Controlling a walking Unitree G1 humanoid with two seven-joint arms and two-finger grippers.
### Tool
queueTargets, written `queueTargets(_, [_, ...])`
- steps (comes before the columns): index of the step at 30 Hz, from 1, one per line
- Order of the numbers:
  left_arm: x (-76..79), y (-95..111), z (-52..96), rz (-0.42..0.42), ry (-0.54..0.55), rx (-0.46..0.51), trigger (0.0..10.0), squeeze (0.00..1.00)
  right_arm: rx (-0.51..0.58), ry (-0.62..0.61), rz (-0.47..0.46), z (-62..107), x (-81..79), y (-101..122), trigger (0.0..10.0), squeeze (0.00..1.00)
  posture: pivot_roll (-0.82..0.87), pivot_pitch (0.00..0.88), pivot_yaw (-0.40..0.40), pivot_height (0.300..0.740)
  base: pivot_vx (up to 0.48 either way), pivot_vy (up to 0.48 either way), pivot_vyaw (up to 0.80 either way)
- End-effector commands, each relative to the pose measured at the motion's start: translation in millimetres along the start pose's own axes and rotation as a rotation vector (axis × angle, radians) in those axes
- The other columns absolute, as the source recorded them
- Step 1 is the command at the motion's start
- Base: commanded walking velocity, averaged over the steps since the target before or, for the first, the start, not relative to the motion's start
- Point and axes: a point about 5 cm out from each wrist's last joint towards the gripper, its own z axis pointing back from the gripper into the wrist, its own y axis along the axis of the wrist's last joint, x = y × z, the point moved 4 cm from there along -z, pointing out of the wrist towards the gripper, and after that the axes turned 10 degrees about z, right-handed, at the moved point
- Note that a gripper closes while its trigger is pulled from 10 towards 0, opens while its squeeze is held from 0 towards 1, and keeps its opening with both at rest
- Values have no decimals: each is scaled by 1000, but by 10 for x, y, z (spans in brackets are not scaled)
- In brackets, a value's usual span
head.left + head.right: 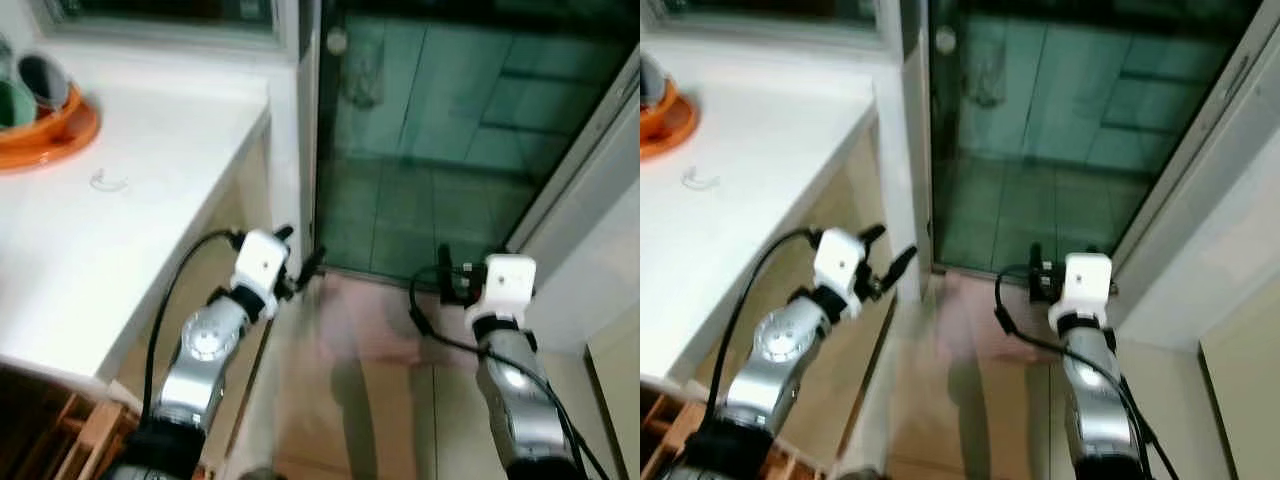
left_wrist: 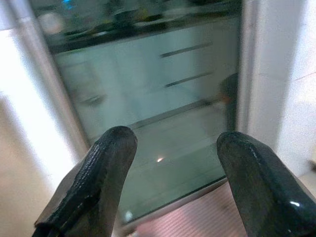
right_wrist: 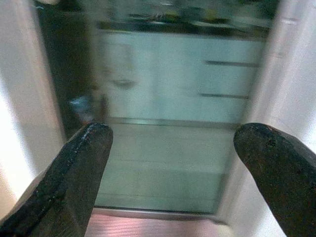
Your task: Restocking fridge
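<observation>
Both arms are raised ahead of the body, carrying nothing. The left gripper point(image 1: 300, 268) hangs off the right edge of the white counter point(image 1: 130, 230), level with the white door post point(image 1: 290, 130). In the left wrist view its two fingers point(image 2: 106, 168) stand well apart with nothing between them. The right gripper point(image 1: 448, 278) hangs over the tan floor point(image 1: 360, 400) near the threshold. In the right wrist view its fingers point(image 3: 74, 177) are spread wider, also empty.

No fridge and no goods for stocking can be identified. Straight ahead of both grippers is a glass door point(image 1: 440, 130) in a metal frame, with pale tiling and what may be cabinet fronts behind it, blurred. Whether the fridge lies beyond it cannot be told.

Besides a small clear item on the counter top, the only loose items are an orange tray point(image 1: 60, 135) with cups point(image 1: 40, 85) at the far left corner of the counter, well apart from the left gripper, behind and to its left.

Judgement: the task appears to be in a travel phase. The governing relation is forward, both grippers pointing at the glass. The left arm is nearer the counter, the right nearer the angled frame on the right.
</observation>
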Motion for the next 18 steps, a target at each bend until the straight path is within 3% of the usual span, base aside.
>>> queueTargets(1, [84, 10, -25, 20, -40, 6, 10000, 0, -18, -46, 22, 37, 113, -62, 10000, 0, -71, 0, 3, 740, 0, 0, 0])
queueTargets(18, [158, 41, -17, -1, -85, 26, 10000, 0, -27, -35, 31, 25, 97, -96, 10000, 0, -73, 0, 2, 740, 440, 0, 0])
